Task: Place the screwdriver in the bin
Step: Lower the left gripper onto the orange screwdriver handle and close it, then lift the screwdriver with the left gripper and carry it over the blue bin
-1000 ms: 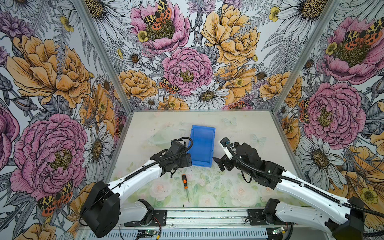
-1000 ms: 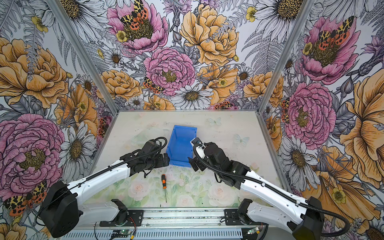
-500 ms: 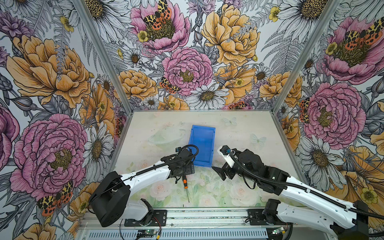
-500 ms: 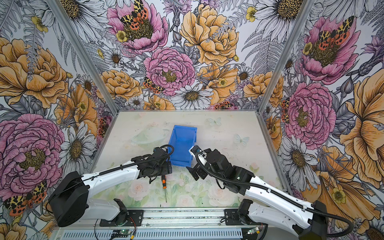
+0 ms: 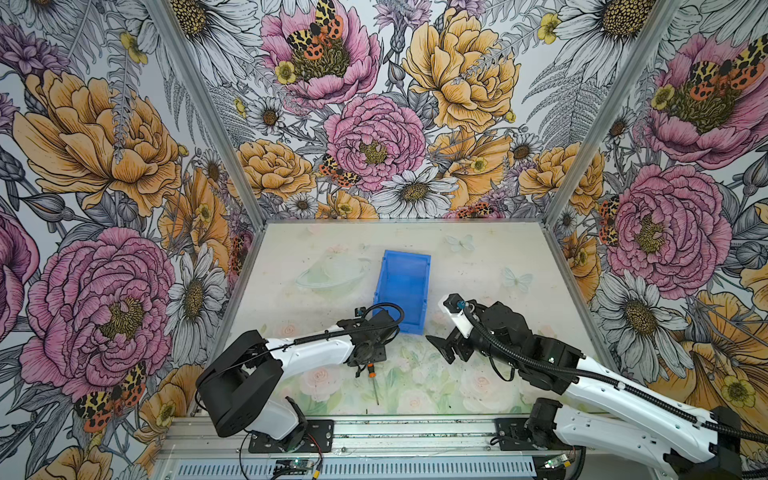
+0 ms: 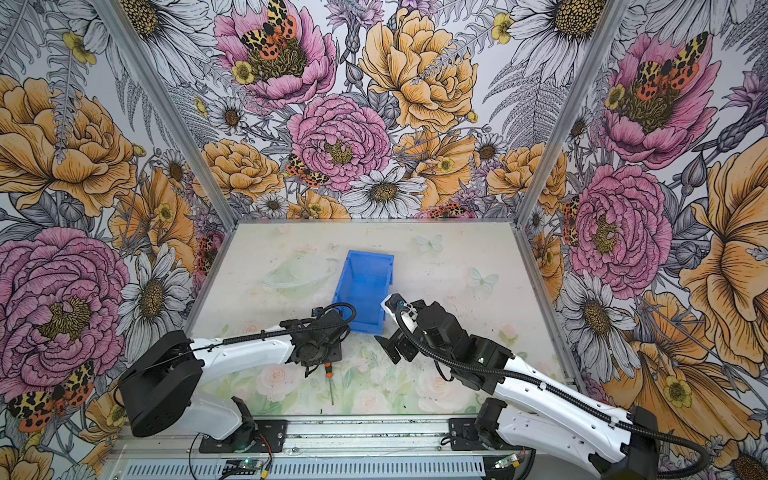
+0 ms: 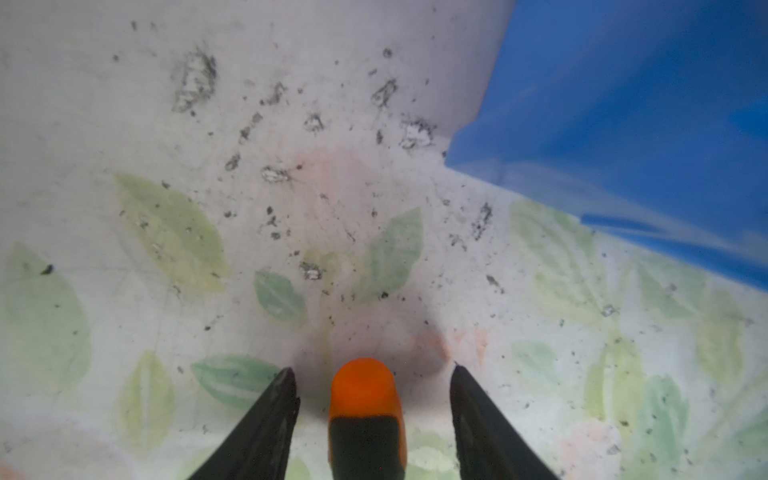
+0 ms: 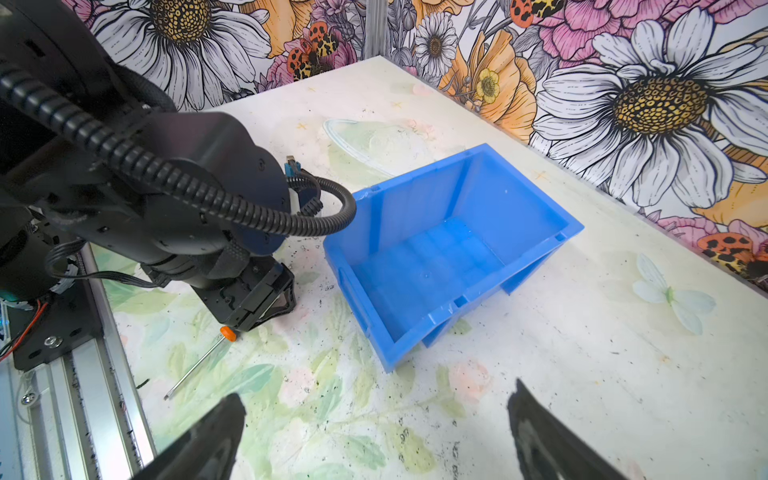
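The left claw (image 7: 372, 368) stood apart astride the screwdriver (image 7: 365, 399), with a gap on each side of its handle, placed, I judge, for a pinch across it. The screwdriver lay on the desk (image 5: 478, 257), lower centre in both top views, near the bin (image 5: 402, 291). Only the left wrist view showed those gaps; from above, the wrist hid the handle. The right claw (image 8: 376, 392) hung wide apart and empty.

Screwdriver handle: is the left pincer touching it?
Apart. The left wrist view shows the screwdriver handle lying between the left pincer fingers, with a plain gap on each side of it.
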Robot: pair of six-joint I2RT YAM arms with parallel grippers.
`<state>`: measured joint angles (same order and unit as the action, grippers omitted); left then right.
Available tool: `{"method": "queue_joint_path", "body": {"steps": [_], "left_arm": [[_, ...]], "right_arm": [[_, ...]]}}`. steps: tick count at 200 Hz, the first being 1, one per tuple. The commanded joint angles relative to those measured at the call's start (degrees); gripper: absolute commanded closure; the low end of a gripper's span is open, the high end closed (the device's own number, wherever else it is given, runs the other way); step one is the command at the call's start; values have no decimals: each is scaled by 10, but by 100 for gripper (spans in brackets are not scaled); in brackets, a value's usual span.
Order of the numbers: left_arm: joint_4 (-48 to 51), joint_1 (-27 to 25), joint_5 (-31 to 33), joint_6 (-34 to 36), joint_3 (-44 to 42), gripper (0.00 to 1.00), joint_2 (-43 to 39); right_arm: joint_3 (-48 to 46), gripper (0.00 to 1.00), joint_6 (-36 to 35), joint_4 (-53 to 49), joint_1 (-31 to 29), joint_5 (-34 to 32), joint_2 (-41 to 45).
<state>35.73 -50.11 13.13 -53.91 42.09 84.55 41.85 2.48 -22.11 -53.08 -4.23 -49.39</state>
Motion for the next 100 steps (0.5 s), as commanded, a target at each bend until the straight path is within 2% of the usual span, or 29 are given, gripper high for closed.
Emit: {"method": "queue_joint_path", "body": {"steps": [1, 51, 100], "left_arm": [[1, -7, 16, -13, -2, 50, 11], [2, -23, 23, -30, -11, 67, 11], [2, -29, 33, -38, -21, 89, -8]], "right_arm": [[2, 1, -1, 3, -3, -6, 9], [10, 1, -4, 3, -3, -7, 2], [9, 1, -10, 3, -3, -15, 7]]}}
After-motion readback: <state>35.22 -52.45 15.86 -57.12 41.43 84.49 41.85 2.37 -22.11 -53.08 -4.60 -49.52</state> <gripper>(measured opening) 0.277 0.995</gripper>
